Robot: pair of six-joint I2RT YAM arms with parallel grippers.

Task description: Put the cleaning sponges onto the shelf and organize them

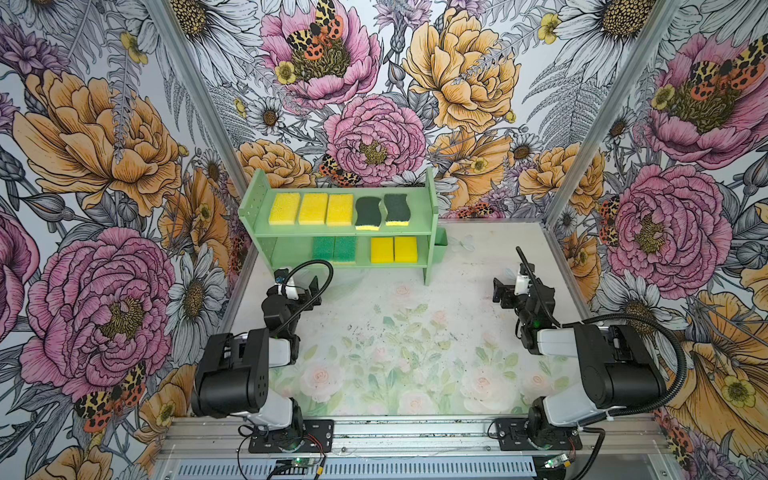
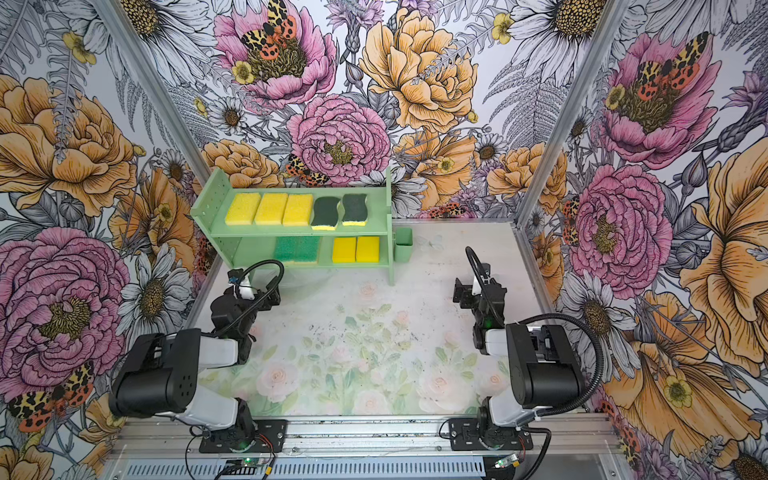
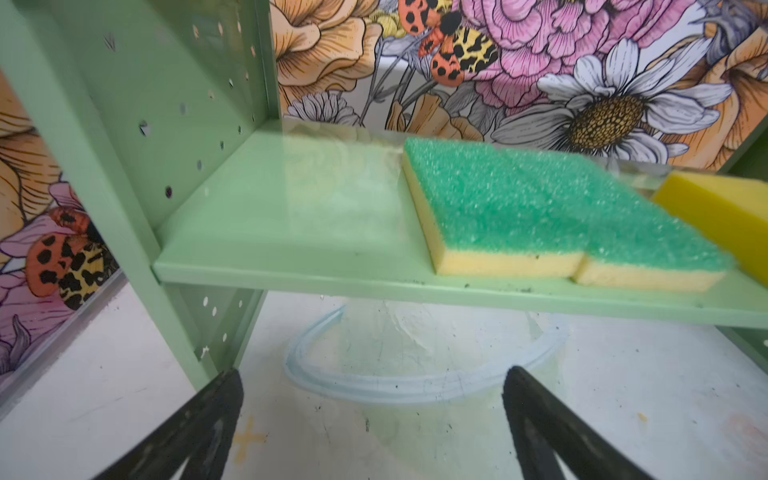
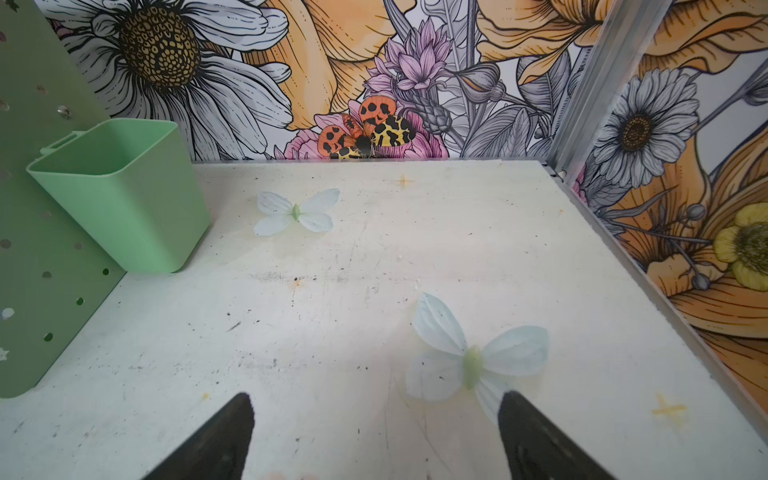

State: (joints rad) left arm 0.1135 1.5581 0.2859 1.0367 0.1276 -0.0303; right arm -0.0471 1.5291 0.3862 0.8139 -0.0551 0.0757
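In both top views the mint-green shelf stands at the back of the table and holds all the cleaning sponges in sight. Its upper tier carries three yellow sponges and two wavy dark-green-topped ones. Its lower tier holds two bright-green-topped sponges and two yellow ones. My left gripper hangs open and empty just in front of the shelf's left end. My right gripper is open and empty over the table, right of the shelf.
A small green cup hangs on the shelf's right side panel. Floral walls close the table in on three sides. The left part of the lower tier is bare. Flat butterfly prints mark the tabletop.
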